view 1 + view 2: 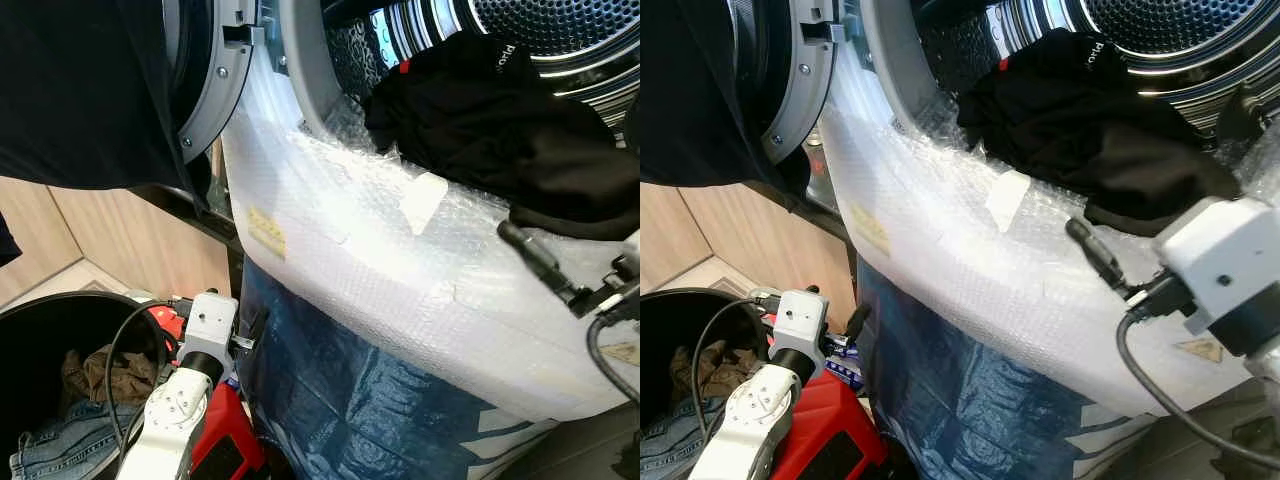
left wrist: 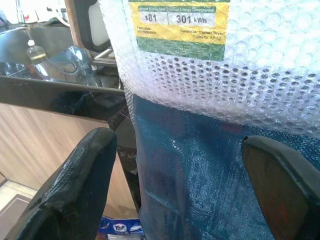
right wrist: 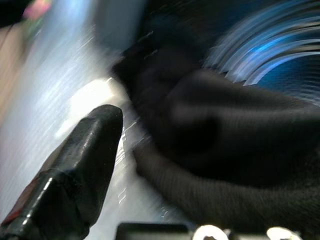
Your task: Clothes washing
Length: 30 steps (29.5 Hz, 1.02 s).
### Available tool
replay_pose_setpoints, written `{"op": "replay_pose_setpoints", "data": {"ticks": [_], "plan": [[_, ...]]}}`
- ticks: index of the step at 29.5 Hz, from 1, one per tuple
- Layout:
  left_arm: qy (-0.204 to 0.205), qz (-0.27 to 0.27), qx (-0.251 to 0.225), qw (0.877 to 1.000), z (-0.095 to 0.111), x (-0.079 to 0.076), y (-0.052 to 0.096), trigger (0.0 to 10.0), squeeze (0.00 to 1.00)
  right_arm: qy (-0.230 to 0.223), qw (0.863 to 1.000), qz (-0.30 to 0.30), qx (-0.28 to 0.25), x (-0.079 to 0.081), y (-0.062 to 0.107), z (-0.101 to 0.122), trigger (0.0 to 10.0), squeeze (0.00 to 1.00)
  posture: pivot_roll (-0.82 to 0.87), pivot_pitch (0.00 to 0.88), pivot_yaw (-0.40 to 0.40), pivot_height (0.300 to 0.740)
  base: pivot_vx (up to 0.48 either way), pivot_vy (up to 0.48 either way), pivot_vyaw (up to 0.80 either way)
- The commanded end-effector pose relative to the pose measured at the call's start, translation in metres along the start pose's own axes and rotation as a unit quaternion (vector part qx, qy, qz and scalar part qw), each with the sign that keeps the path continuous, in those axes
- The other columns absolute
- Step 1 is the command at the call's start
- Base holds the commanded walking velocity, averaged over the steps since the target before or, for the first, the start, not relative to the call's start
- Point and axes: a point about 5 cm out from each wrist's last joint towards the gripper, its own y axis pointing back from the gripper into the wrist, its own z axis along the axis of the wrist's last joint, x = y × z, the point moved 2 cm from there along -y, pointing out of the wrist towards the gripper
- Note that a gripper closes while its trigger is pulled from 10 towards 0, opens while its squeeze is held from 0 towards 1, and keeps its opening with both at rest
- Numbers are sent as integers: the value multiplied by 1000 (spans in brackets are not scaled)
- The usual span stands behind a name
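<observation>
Currently the black garment (image 1: pixel 480 130) droops over the drum's (image 1: pixel 560 30) lip; soft and limp, best pinched at its bunched hanging edge. Right hand (image 1: pixel 1110 265) beside it, grip unclear; left hand (image 2: pixel 175 185) gapes wide, empty.

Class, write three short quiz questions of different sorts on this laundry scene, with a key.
1. True or false: the black garment lies wholly inside the drum.
2. What covers the washer's front? A) bubble wrap B) a towel C) cardboard
3. Where are the jeans?

Key
1. False; it hangs over the door rim onto the wrapped front.
2. A, bubble wrap.
3. In the dark basket on the floor, beside the left hand, which is open. The right hand is next to the garment.
</observation>
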Motion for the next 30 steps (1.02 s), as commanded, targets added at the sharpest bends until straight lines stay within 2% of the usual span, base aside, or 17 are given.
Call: {"op": "replay_pose_setpoints", "data": {"ticks": [1,2,4,5,7,9,10,11,14,16,18,19,21,23,25,28,30], "plan": [[3,-10,-8,1000,4,-4,-1,10000,0,-11,998,-46,-36,3,-5,10,10000,0,-31,135,-73,740,0,0,0],[2,-13,-8,1000,4,-5,-2,10000,0,-41,996,-52,-57,14,-9,14,10000,0,-28,134,-74,740,0,0,0],[2,-14,-10,1000,5,-5,-3,10000,0,-37,996,-49,-58,21,-12,14,10000,0,-21,136,-70,740,0,0,0],[2,-15,-14,1000,7,-6,-4,10000,0,-13,997,-54,-51,30,-15,12,10000,0,-15,134,-70,740,0,0,0],[3,-15,-16,1000,9,-5,-5,10000,0,15,996,-77,-50,31,-16,12,10000,0,-15,134,-70,740,0,0,0],[3,-14,-16,1000,9,-5,-4,10000,0,96,991,-58,-75,41,-22,24,10000,0,-12,138,-65,740,0,0,0],[3,-14,-16,1000,9,-5,-4,10000,0,96,991,-58,-75,41,-22,24,10000,0,-12,138,-65,740,0,0,0],[3,-17,-18,1000,9,-5,-4,10000,0,106,987,-70,-95,43,-25,31,10000,0,-12,138,-65,740,0,0,0],[3,-18,-18,1000,9,-6,-4,10000,0,190,974,-51,-114,54,-29,34,10000,0,-8,131,-73,740,0,0,0],[4,-17,-18,1000,9,-7,-3,10000,0,250,960,-53,-112,58,-32,28,10000,0,1,129,-82,740,0,0,0],[9,-14,-20,1000,9,-9,-3,10000,0,354,926,-46,-120,66,-39,22,10000,0,10,121,-87,740,0,0,0],[9,-14,-20,1000,9,-9,-3,10000,0,354,926,-46,-120,66,-39,22,10000,0,10,121,-87,740,0,0,0],[10,-15,-21,1000,10,-12,-2,10000,0,398,909,10,-123,82,-46,14,10000,0,12,119,-88,740,0,0,0],[10,-20,-21,1000,10,-15,-2,10000,0,461,876,59,-130,98,-51,4,10000,0,14,115,-92,740,0,0,0],[10,-21,-21,1000,9,-15,-2,10000,0,469,873,67,-113,97,-54,-1,10000,0,21,109,-98,740,0,0,0],[10,-21,-21,1000,9,-17,-1,10000,0,527,843,78,-67,88,-60,-18,10000,0,28,101,-106,740,0,0,0],[10,-18,-23,1000,10,-16,-1,10000,0,557,827,72,-28,70,-64,-31,10000,0,29,97,-109,740,0,0,0]]}}
